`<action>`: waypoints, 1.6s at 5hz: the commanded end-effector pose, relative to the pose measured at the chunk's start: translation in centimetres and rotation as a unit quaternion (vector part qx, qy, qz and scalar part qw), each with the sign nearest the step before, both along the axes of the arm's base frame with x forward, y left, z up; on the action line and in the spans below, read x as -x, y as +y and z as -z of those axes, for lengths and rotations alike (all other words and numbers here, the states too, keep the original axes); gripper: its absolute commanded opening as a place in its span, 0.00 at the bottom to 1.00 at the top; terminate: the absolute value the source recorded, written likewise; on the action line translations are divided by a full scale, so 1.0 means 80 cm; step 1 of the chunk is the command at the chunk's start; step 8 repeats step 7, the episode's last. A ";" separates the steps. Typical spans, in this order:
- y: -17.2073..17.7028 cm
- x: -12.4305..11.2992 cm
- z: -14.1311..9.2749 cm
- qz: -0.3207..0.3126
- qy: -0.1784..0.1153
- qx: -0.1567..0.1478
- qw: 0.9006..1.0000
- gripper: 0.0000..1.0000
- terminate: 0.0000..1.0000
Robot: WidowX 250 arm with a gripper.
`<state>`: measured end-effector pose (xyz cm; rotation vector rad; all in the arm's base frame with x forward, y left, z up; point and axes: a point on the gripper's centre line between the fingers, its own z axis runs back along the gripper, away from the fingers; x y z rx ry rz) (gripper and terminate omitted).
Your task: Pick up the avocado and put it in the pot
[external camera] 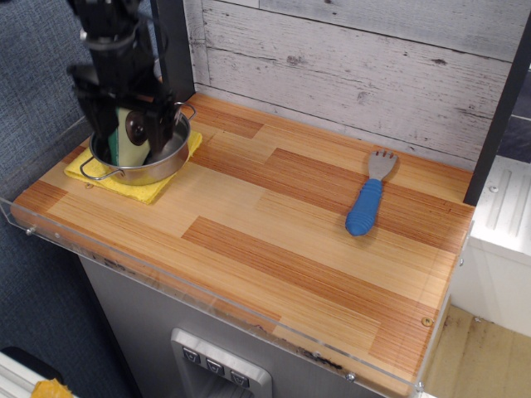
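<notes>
The avocado stands on edge inside the shiny steel pot at the far left of the table. Its pale cut face and dark brown pit face the camera, and it leans against the pot's back left wall. My gripper hangs directly over the pot with its black fingers spread to either side of the avocado and not pressing on it. The gripper is open. The arm hides the pot's back rim.
The pot sits on a yellow cloth. A fork with a blue handle lies at the right of the wooden table. A dark post stands just behind the pot, a plank wall behind that. A clear plastic lip runs along the front edge.
</notes>
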<state>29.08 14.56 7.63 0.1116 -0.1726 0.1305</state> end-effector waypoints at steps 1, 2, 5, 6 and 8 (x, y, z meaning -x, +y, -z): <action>-0.047 0.003 -0.062 0.064 -0.061 0.055 0.995 1.00 0.00; -0.069 -0.015 -0.054 0.048 -0.024 0.067 0.996 1.00 0.00; -0.088 -0.021 -0.059 0.063 0.001 0.034 0.997 1.00 0.00; -0.088 -0.021 -0.059 0.063 0.001 0.034 0.997 1.00 0.00; -0.088 -0.021 -0.059 0.063 0.001 0.034 0.997 1.00 1.00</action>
